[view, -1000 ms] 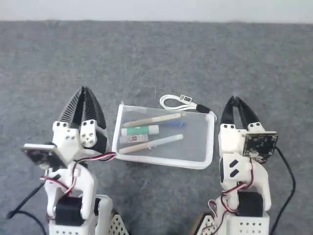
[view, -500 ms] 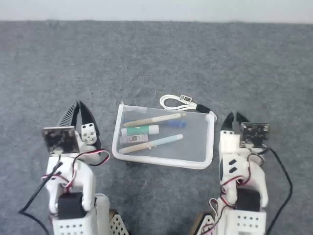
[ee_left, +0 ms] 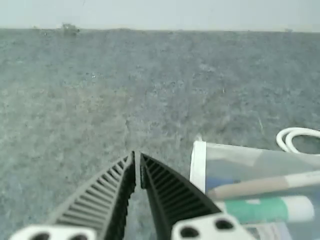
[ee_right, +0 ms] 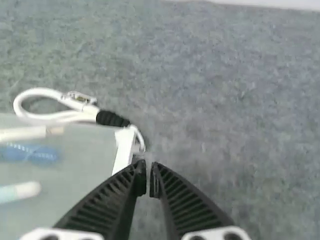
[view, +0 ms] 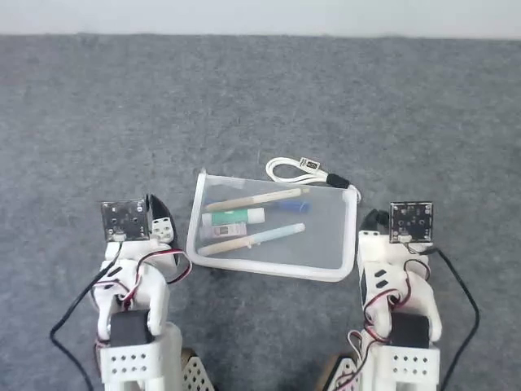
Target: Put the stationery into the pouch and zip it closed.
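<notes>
One clear zip pouch (view: 326, 240) lies flat on the grey felt table (view: 269, 98) between the two arms. It holds five pieces: three pens (view: 252, 238), one green-and-white tube (view: 234, 217) and one small pinkish block (view: 220, 232), and one white cord loop (view: 286, 173) lies at its far corner. The left gripper (ee_left: 137, 156) and the right gripper (ee_right: 147, 165) each sit just beside a short end of the pouch, fingers pressed together on nothing.

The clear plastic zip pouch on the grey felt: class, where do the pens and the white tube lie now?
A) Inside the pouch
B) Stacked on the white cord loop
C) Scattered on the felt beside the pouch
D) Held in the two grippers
A: the tan pencil, the white tube with a green label and the pale blue pen all show through the clear plastic zip pouch, within its white edge.
</notes>
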Motion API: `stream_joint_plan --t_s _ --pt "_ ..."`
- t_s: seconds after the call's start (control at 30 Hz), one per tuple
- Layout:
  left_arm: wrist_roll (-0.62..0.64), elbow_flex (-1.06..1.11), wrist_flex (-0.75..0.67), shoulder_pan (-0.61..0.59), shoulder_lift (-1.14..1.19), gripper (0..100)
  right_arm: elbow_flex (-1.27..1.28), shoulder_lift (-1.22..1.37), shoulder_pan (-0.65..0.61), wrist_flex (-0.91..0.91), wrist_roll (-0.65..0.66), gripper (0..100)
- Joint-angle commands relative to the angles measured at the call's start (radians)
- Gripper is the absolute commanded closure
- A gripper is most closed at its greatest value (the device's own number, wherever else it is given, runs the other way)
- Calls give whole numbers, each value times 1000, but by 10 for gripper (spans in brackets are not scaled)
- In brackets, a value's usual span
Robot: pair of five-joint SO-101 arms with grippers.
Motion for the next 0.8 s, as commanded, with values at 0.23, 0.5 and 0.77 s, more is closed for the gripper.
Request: stream_joint_plan --t_s 0.23,0.5,0.77 --pt "-11 -13 172 2 -20 988 21 -18 4 166 8 990" --pt "-11 -13 381 -2 -20 988 21 -16 5 387 14 989" --pt "-6 -13 463 -3 -20 988 21 -18 5 452 12 989"
